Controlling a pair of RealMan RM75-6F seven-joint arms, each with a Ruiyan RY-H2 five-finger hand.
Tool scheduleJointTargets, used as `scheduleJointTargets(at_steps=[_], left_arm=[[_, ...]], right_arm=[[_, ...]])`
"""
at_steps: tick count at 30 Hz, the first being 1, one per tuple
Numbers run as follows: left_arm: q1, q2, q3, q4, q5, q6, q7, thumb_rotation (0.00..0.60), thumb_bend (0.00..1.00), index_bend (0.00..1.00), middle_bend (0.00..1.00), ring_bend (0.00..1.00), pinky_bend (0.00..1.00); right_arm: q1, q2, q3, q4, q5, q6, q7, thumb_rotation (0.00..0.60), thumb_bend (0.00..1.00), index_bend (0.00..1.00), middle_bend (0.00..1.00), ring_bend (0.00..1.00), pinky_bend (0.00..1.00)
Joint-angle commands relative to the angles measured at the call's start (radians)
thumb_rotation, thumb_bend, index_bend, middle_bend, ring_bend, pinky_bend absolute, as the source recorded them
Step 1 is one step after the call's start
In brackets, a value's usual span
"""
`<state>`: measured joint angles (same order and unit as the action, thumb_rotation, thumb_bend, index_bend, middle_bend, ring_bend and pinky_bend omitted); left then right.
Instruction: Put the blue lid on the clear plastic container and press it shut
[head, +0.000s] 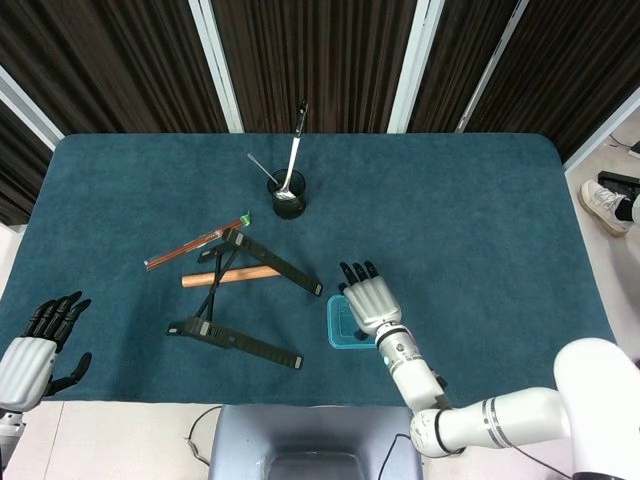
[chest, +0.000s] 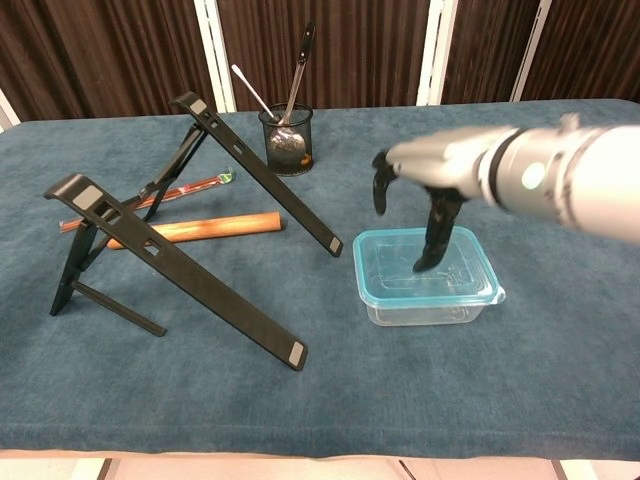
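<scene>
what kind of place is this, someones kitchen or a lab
Most likely a lab or test room, not a kitchen: a table covered in blue cloth, dark curtains behind it, and mixed props such as the black folding stands.

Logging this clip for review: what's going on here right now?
The right hand hangs over the clear plastic container, fingers pointing down at the blue lid already sitting on it; whether a fingertip touches is unclear. The left hand hovers open at the table's near left corner, holding nothing. A black stand stands beside the container.
</scene>
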<state>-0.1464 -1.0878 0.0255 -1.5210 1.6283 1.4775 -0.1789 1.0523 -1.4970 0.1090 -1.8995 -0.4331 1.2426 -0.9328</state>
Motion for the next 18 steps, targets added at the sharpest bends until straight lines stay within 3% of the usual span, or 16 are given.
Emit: scheduleJointTargets(at_steps=[1, 6, 10, 14, 18], left_arm=[[0.001, -0.002, 0.0, -0.001, 0.0, 0.0, 0.004, 0.6, 0.43, 0.0, 0.0, 0.0, 0.08], [-0.001, -0.004, -0.001, -0.004, -0.002, -0.005, 0.014, 0.6, 0.43, 0.0, 0.0, 0.0, 0.08], [0.0, -0.005, -0.001, -0.007, -0.002, -0.001, 0.02, 0.6, 0.43, 0.0, 0.0, 0.0, 0.08], [0.003, -0.005, -0.004, -0.007, -0.006, 0.002, 0.022, 0.6, 0.43, 0.0, 0.0, 0.0, 0.08], [0.002, -0.007, -0.006, -0.006, -0.012, 0.0, 0.024, 0.6, 0.43, 0.0, 0.0, 0.0, 0.08]], right_arm=[[-0.034, 0.078, 0.011, -0.077, -0.065, 0.039, 0.039, 0.6, 0.17, 0.42, 0.03, 0.0, 0.03], [-0.094, 0.196, -0.004, -0.185, -0.174, 0.075, 0.097, 0.6, 0.17, 0.41, 0.03, 0.0, 0.03], [-0.177, 0.28, -0.053, -0.253, -0.326, 0.119, 0.177, 0.6, 0.17, 0.39, 0.03, 0.0, 0.03], [-0.316, 0.355, -0.166, -0.267, -0.564, 0.191, 0.289, 0.6, 0.17, 0.33, 0.03, 0.0, 0.03], [-0.461, 0.381, -0.279, -0.182, -0.784, 0.281, 0.399, 0.6, 0.17, 0.26, 0.03, 0.0, 0.03]])
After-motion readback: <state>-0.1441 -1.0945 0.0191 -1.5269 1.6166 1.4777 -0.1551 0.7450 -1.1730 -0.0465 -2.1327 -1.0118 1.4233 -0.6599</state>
